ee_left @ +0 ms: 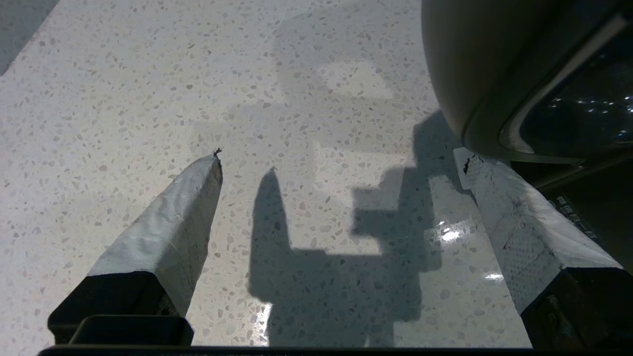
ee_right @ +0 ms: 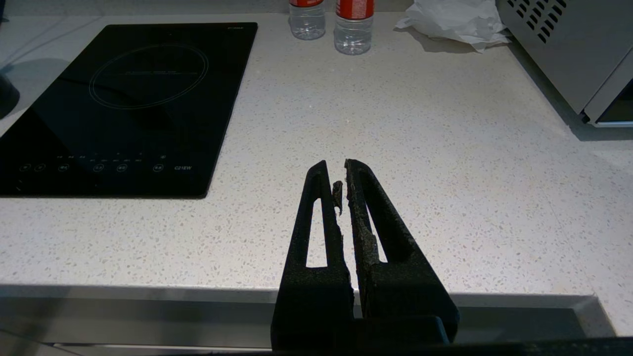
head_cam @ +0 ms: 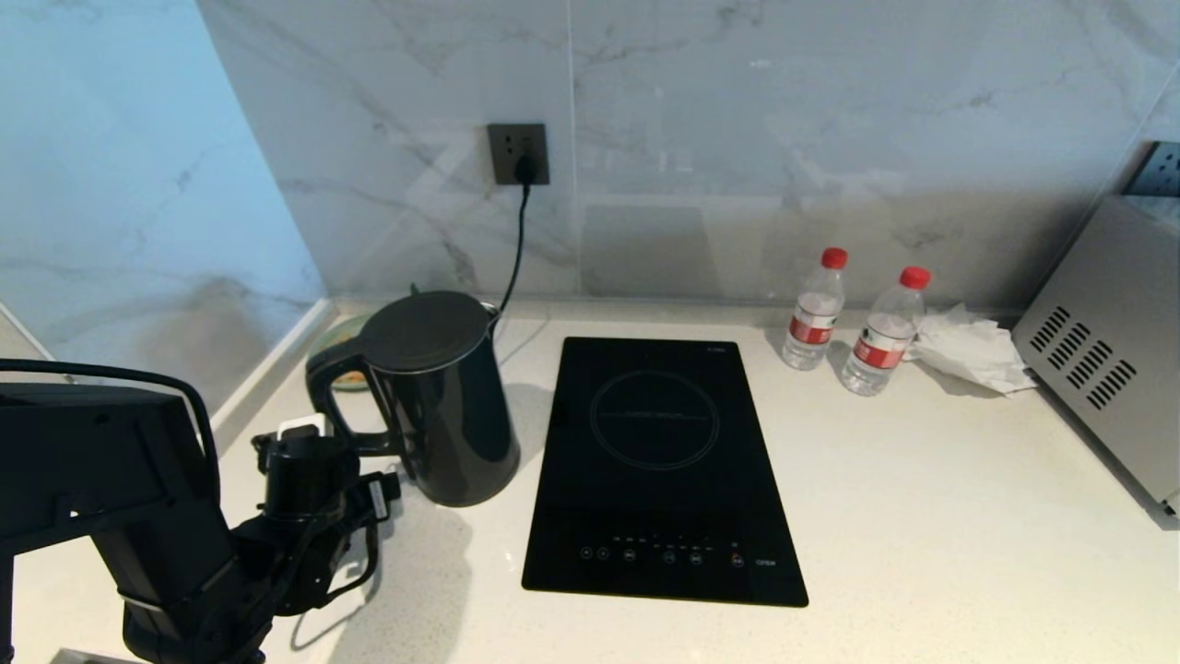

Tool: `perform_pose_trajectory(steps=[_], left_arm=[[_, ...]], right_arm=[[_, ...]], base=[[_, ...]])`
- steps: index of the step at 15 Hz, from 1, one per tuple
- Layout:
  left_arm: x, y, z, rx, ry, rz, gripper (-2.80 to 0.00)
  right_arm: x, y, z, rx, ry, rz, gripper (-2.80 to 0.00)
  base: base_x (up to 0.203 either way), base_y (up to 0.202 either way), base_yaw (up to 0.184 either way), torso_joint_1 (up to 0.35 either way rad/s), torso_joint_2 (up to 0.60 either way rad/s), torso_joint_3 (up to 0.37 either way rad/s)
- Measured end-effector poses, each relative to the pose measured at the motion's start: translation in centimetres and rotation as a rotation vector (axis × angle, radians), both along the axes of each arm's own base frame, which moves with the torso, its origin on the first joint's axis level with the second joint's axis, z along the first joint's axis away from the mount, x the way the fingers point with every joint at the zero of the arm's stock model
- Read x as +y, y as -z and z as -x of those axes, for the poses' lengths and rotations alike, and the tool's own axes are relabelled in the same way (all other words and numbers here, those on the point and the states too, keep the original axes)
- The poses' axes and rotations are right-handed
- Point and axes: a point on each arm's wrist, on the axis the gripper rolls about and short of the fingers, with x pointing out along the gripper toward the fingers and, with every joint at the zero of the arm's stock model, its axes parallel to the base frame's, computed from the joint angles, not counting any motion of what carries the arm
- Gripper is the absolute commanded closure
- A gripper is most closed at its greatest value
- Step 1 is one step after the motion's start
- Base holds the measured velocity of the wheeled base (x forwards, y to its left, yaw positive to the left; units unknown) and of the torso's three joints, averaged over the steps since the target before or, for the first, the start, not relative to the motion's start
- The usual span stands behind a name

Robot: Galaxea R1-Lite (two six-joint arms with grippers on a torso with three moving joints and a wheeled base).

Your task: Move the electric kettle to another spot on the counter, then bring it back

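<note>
The glossy black electric kettle point(head_cam: 442, 406) stands upright on the speckled off-white counter point(head_cam: 922, 516), just left of the hob, with its loop handle facing my left arm. My left gripper point(head_cam: 346, 456) hovers low beside that handle, open and empty. In the left wrist view the white-taped fingers point(ee_left: 173, 217) stand wide apart over bare counter point(ee_left: 148, 74), one tip close under the kettle's rounded body point(ee_left: 494, 74). My right gripper point(ee_right: 335, 170) is shut on nothing, parked over the counter's front edge, outside the head view.
A black glass hob point(head_cam: 659, 461) lies right of the kettle. Two red-capped water bottles point(head_cam: 814, 314) and a crumpled tissue point(head_cam: 973, 350) sit at the back right beside a grey metal appliance point(head_cam: 1106, 350). A cord hangs from the wall socket point(head_cam: 518, 155). A greenish dish point(head_cam: 336, 346) lies behind the kettle.
</note>
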Motion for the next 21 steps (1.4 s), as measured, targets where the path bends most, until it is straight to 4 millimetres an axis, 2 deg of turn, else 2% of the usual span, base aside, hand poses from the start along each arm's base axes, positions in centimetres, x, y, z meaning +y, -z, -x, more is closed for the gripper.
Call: perform_pose_trajectory(steps=[8, 21], left_arm=[[-0.8, 1.0, 0.4, 0.025, 0.007, 0.028, -2.80], [-0.1, 0.7, 1.1, 0.034, -0.010, 0.028, -2.80]], right_arm=[[0.0, 0.0, 0.0, 0.000, 0.000, 0.000, 0.00], [0.0, 0.0, 0.0, 0.000, 0.000, 0.000, 0.00]], base=[[0.000, 0.000, 0.000, 0.000, 0.00, 0.000], [0.000, 0.000, 0.000, 0.000, 0.00, 0.000]])
